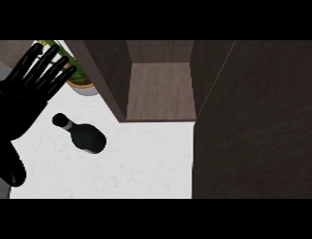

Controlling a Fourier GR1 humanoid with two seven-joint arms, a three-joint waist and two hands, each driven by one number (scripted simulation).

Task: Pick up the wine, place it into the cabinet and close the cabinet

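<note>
A dark green wine bottle [85, 135] stands on the white counter [138, 163], seen from above, with its neck pointing up-left. The cabinet [160, 88] stands behind it with a bare wooden shelf inside. Its dark brown door [265, 126] is swung open and fills the right side of the view. My left hand [17, 105] rests at the left edge, fingers straight and spread upward, to the left of the bottle and apart from it. My right hand does not show.
A potted green plant [81, 79] in a pale pot stands on the counter at the back left, partly behind my left fingers and beside the cabinet's left wall. The open door blocks the counter's right side.
</note>
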